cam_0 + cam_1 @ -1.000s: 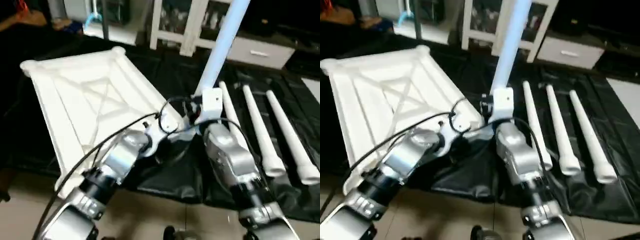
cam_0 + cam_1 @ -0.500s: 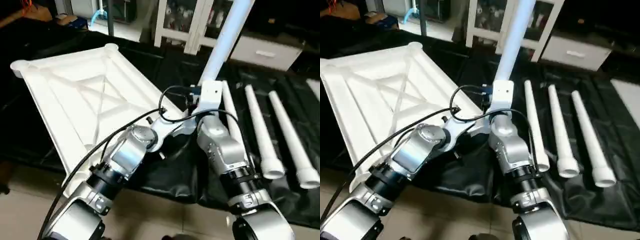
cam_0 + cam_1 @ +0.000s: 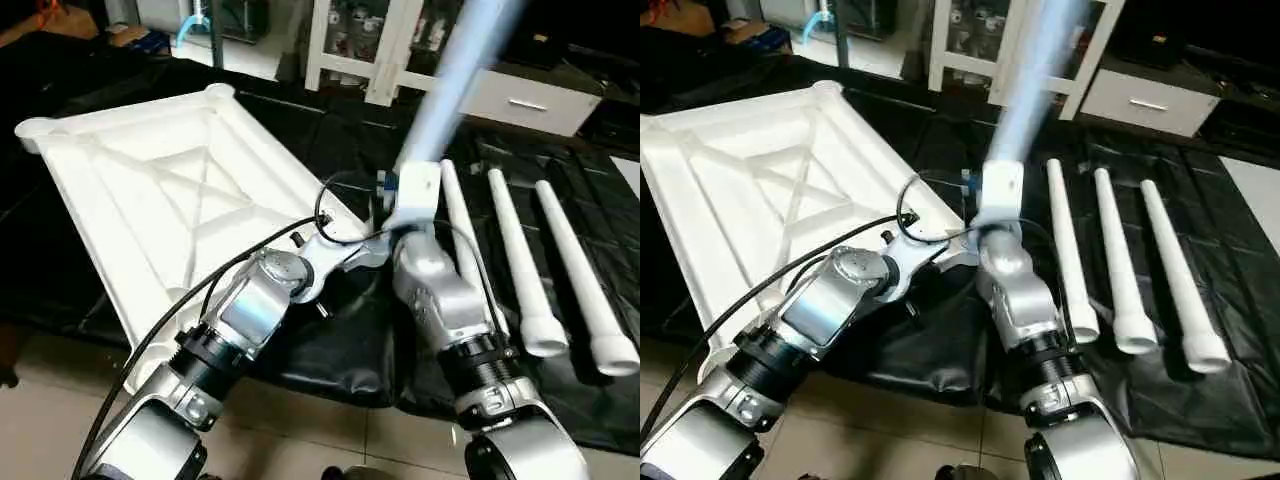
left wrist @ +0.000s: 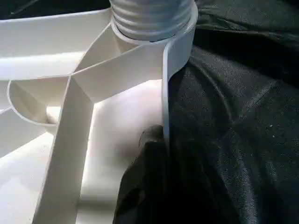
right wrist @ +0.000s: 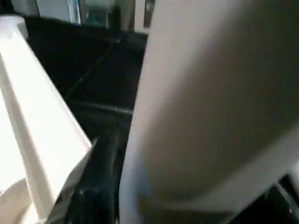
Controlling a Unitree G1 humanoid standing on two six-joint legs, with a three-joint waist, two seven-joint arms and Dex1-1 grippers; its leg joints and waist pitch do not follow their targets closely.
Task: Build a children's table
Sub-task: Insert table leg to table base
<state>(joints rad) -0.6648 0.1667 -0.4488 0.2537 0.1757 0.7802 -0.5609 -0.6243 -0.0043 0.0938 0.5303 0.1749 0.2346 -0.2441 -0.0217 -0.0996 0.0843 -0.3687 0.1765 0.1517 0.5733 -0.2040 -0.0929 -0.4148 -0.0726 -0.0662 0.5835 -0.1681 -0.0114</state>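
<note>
The white table top (image 3: 130,190) lies upside down on a black sheet, its X ribs facing up. One white leg (image 3: 455,85) stands tilted in the near right corner socket, its ribbed end (image 4: 152,16) seated in the socket. My right gripper (image 3: 408,215) is shut on that leg low down, mostly hidden behind its wrist box. My left gripper (image 4: 161,156) is shut on the top's rim wall just beside the socket, and one black finger (image 4: 148,142) shows inside the wall. Three more legs (image 3: 515,260) lie side by side on the sheet to the right.
A black sheet (image 3: 340,130) covers the work table under everything, with pale tiles (image 3: 300,440) at its near edge. A white glass-door cabinet (image 3: 370,40) and a drawer unit (image 3: 530,100) stand behind. Cables (image 3: 250,265) run along my left forearm.
The camera has shifted a little. The held leg now looks blurred and its upper end leans slightly further right. Both grippers stay at the corner socket.
</note>
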